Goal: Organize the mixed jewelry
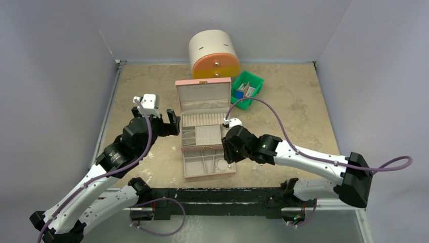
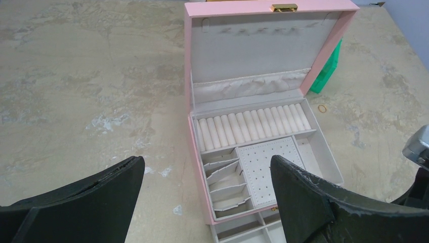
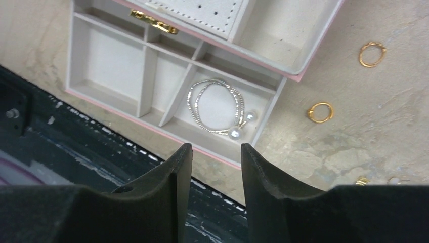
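Note:
A pink jewelry box [image 1: 202, 93] stands open mid-table, its lid up and its bottom drawer [image 1: 195, 169] pulled out toward me. In the drawer's right compartment lies silvery hoop jewelry [image 3: 216, 106] with two white beads. My right gripper [image 3: 216, 152] hovers just above and near of it, open, with nothing between its fingers. Gold rings [image 3: 320, 112] [image 3: 373, 53] lie on the table right of the box, with smaller gold bits [image 3: 361, 180] nearer. My left gripper [image 2: 205, 164] hangs wide open and empty at the box's left side. Another gold ring [image 2: 322, 108] lies beside the box.
A round cream and orange drawer cabinet [image 1: 215, 55] stands at the back. A green bin [image 1: 248, 88] with coloured items sits right of the lid. The black base rail [image 1: 222, 195] runs along the near edge, close under the drawer. Walls close in left, right and behind.

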You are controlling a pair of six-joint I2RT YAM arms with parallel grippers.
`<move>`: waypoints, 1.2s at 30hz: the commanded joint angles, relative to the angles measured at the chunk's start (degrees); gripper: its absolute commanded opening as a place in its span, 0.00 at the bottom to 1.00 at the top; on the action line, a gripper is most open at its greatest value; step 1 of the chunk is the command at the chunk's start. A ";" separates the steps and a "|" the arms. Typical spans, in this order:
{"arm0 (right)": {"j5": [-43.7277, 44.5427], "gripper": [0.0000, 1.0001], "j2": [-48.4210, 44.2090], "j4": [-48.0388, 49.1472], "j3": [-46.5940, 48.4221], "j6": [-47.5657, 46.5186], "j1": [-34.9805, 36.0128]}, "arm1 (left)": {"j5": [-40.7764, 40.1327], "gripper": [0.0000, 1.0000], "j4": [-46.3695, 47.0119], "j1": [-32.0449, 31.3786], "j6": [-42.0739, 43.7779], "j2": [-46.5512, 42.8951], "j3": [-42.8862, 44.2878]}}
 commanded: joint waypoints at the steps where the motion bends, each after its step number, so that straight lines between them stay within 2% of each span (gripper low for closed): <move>1: -5.41 0.42 -2.83 3.67 -2.92 1.96 0.32 | -0.97 0.95 1.22 0.01 0.29 -0.05 0.98; 5: -6.86 0.41 -1.88 6.88 -3.78 5.28 3.54 | -1.14 0.95 1.18 0.06 0.25 -0.33 0.91; 18: 0.42 0.42 9.19 7.91 -0.36 17.64 14.16 | -0.71 0.95 1.20 0.01 0.19 -0.83 0.98; 36: 9.57 0.38 21.85 1.36 6.49 28.11 17.93 | 1.29 0.94 1.31 0.02 -0.32 -2.58 0.98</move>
